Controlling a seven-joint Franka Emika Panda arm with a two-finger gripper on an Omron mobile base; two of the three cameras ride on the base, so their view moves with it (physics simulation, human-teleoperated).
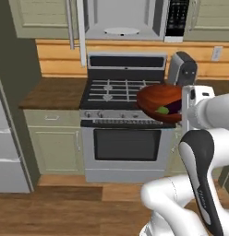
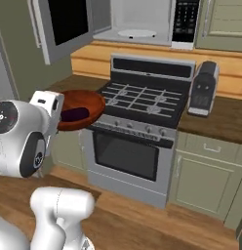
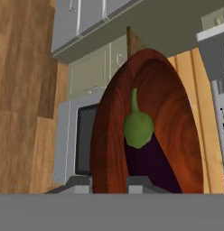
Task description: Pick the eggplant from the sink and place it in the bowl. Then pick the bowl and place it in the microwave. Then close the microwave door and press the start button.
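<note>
From the left base camera, my arm (image 1: 199, 152) rose at the lower right and my hand held the bowl (image 1: 159, 101) in the air, over the right front corner of the stove (image 1: 123, 94). Inside the bowl lay the eggplant (image 1: 171, 109), dark with a green stem end, close to my hand. Above the stove the microwave (image 1: 123, 20) stood open, its white turntable (image 1: 122, 31) bare, and its door (image 1: 81, 32) was swung out to the left, seen edge on. A dark appliance (image 1: 182, 68) stood on the counter right of the stove. From the right base camera, my arm (image 2: 23, 132) filled the lower left, and the bowl (image 2: 81, 108) hung just off the stove's (image 2: 142, 100) front left corner, above the floor rather than on a burner, with the eggplant (image 2: 74, 114) resting in it. The door (image 2: 64, 27) hung open at the upper left, its black glass facing out, and the microwave (image 2: 137, 22) cavity showed beside it. From the hand camera, the bowl (image 3: 172, 113) stood tilted with its inside facing me, its near rim running down between my fingertips (image 3: 142, 183), which were partly closed and pinching that rim. The eggplant (image 3: 143, 149) lay against the bowl's inner wall, green end away from my fingers.
</note>
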